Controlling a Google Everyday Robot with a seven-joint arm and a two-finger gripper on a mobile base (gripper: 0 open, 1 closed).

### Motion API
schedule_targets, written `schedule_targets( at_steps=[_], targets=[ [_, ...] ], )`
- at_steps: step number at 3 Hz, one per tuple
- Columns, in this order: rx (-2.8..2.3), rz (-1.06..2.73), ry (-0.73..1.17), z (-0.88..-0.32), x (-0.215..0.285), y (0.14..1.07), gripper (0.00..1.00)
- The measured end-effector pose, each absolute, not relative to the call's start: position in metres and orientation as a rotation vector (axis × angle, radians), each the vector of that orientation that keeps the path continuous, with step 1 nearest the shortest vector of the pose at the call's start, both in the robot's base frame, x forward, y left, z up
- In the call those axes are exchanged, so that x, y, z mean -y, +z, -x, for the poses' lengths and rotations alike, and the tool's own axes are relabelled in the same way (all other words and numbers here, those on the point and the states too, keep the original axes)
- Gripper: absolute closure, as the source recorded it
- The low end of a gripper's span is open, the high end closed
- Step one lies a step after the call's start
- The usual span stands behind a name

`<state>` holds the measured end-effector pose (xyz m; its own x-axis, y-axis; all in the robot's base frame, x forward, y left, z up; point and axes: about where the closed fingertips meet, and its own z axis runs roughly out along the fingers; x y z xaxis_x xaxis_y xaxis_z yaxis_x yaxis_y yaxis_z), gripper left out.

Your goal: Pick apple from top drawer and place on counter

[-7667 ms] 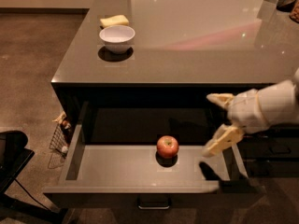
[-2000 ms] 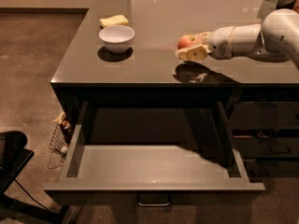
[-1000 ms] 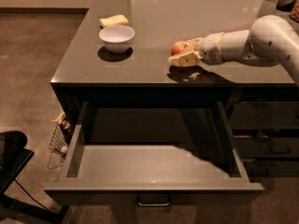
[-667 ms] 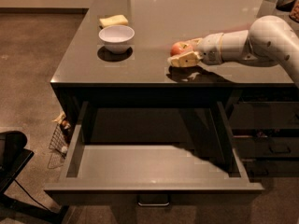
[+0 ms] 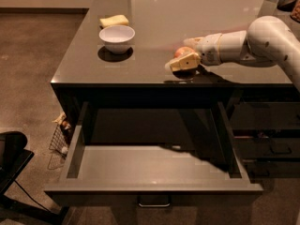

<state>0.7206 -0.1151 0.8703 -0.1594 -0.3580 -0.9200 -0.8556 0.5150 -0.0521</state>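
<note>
gripper (image 5: 181, 55) open at apple (image 5: 182, 51) | low over counter (image 5: 154, 22), right of bowl (image 5: 116, 34) | drawer (image 5: 154, 167) stood open

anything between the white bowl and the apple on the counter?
Camera view: only bare counter lies between the white bowl and the apple; the gripper is open at the apple, right of the bowl.

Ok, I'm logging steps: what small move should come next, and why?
Probably back the pincer away: it is open at the apple on the counter, and the drawer is already empty.
</note>
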Motion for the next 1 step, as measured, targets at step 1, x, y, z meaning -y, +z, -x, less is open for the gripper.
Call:
schedule_targets(
  at_steps=[1],
  targets=[
    [-1.743,1.025,0.614,-0.7206,0.1151,0.8703,0.0]
  ],
)
